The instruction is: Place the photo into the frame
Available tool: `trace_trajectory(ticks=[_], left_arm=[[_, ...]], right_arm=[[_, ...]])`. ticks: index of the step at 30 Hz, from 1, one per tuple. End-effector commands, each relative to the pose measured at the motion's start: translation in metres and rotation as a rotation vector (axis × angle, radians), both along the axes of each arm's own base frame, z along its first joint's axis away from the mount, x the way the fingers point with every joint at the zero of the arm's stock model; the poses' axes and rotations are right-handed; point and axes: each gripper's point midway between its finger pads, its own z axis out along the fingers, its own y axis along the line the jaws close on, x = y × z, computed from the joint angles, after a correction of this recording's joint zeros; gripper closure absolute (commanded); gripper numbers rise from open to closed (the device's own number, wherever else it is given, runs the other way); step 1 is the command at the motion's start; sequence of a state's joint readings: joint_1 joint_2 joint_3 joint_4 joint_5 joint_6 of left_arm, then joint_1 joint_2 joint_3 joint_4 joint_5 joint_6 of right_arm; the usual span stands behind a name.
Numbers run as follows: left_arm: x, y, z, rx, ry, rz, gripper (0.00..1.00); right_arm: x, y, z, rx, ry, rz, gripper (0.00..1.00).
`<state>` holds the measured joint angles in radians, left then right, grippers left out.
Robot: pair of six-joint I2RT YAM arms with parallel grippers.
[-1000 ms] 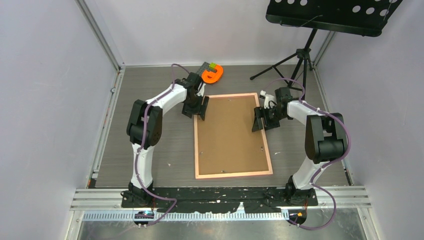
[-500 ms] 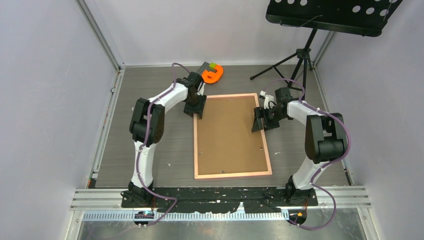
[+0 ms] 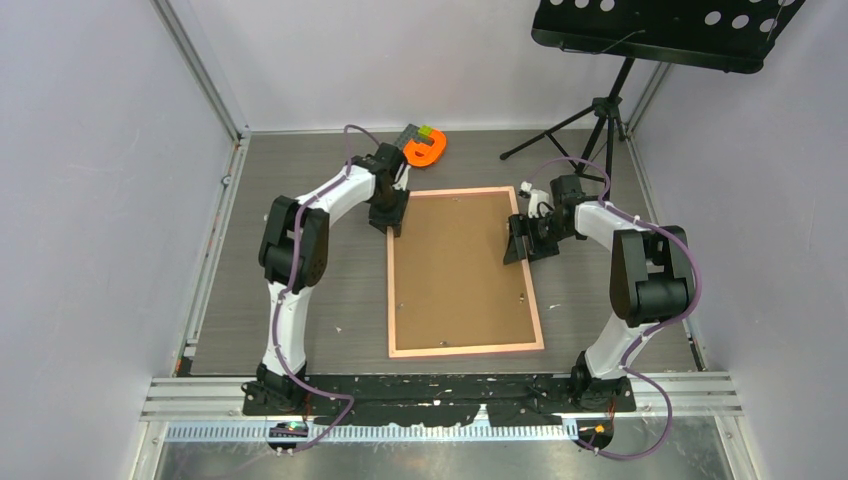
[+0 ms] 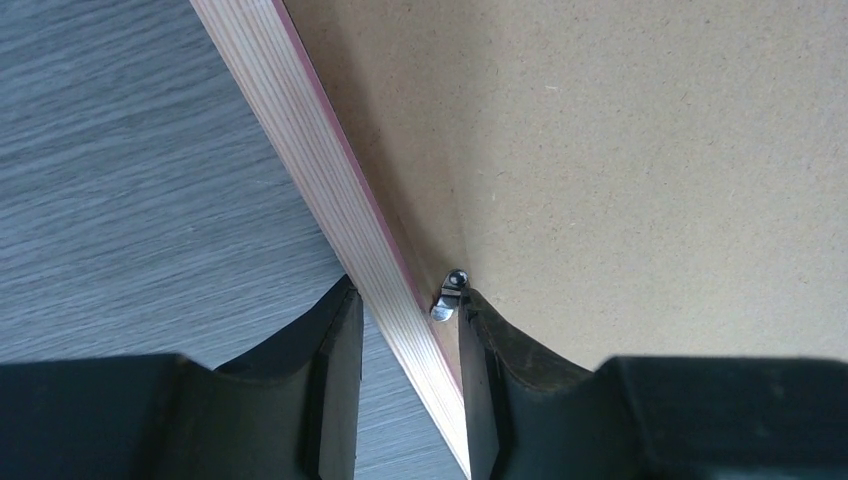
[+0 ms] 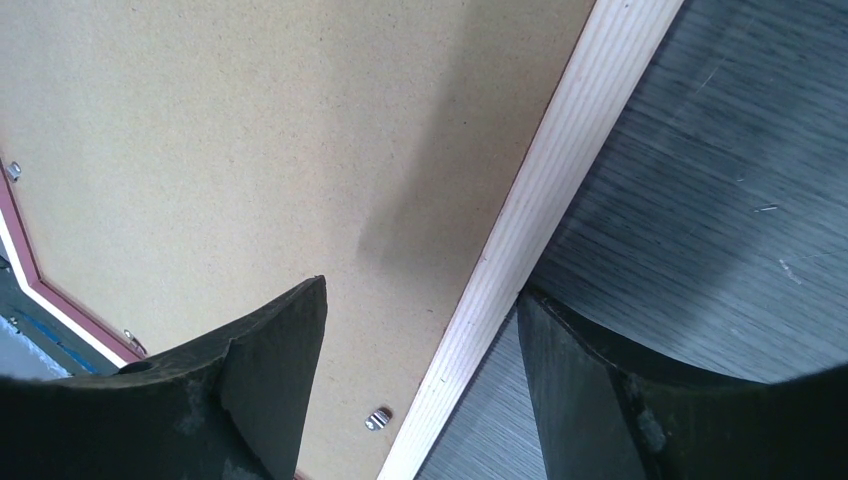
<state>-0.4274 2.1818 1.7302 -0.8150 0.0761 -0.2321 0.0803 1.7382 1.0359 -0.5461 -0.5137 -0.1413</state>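
Observation:
The pink frame [image 3: 393,290] lies face down on the table, and a brown backing board [image 3: 462,265] fills it. The photo is hidden. My left gripper [image 3: 392,222] straddles the left rail [image 4: 320,170] near the far corner. Its jaws stand narrow around the rail: the inner finger [image 4: 480,340] touches a small metal tab [image 4: 447,300], while the outer finger [image 4: 335,340] touches the wood. My right gripper [image 3: 518,248] is open and straddles the right rail [image 5: 560,150], one finger over the board and one over the table, beside another tab [image 5: 377,419].
An orange object [image 3: 425,150] lies just beyond the frame's far left corner. A black music stand [image 3: 600,115] has its tripod at the back right and its desk [image 3: 665,30] overhead. Walls close in both sides.
My left gripper has shifted slightly toward the frame's left rail and its jaws have narrowed around it. The right arm and the frame have not moved.

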Motion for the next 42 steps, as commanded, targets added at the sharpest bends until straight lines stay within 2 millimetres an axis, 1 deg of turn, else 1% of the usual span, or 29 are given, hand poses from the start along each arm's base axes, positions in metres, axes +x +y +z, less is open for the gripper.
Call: trace_trajectory(ticks=[1,4,13,21,22,25,26,31,32,34,36,37,39,42], left_arm=[[0.008,0.01,0.004,0.036,-0.05,-0.01,0.66],[0.011,0.008,0.006,0.033,-0.05,-0.011,0.7],[0.009,0.008,0.005,0.027,-0.047,-0.024,0.76],[0.013,0.007,0.01,0.03,-0.062,-0.032,0.86],[0.014,0.007,0.011,0.031,-0.066,-0.033,0.88],[0.015,0.007,0.013,0.03,-0.074,-0.039,0.99],[0.016,0.007,0.013,0.031,-0.073,-0.042,1.0],[0.019,0.006,0.018,0.031,-0.088,-0.058,1.0],[0.019,0.007,0.019,0.031,-0.093,-0.059,0.95],[0.02,0.007,0.024,0.027,-0.107,-0.06,0.78],[0.02,0.008,0.028,0.027,-0.118,-0.058,0.56],[0.019,0.008,0.032,0.027,-0.125,-0.057,0.47],[0.017,0.01,0.038,0.027,-0.133,-0.059,0.36],[0.009,0.014,0.048,0.024,-0.149,-0.069,0.27]], right_arm=[[-0.005,0.009,0.002,0.055,0.018,0.02,0.24],[-0.005,0.009,0.002,0.056,0.017,0.021,0.24],[-0.004,0.008,0.0,0.062,0.023,0.018,0.25],[-0.005,0.008,-0.001,0.066,0.027,0.02,0.24],[-0.005,0.008,-0.001,0.066,0.028,0.019,0.25],[-0.004,0.007,-0.001,0.062,0.025,0.021,0.25],[-0.004,0.007,-0.001,0.061,0.024,0.021,0.25],[-0.004,0.006,-0.004,0.056,0.028,0.021,0.25],[-0.004,0.005,-0.004,0.056,0.028,0.02,0.25],[-0.004,0.005,-0.003,0.054,0.026,0.02,0.25],[-0.004,0.004,-0.004,0.054,0.027,0.019,0.24],[-0.004,0.004,-0.004,0.054,0.026,0.019,0.25],[-0.004,0.004,-0.004,0.053,0.026,0.019,0.25],[-0.003,0.004,-0.004,0.053,0.024,0.019,0.25]])
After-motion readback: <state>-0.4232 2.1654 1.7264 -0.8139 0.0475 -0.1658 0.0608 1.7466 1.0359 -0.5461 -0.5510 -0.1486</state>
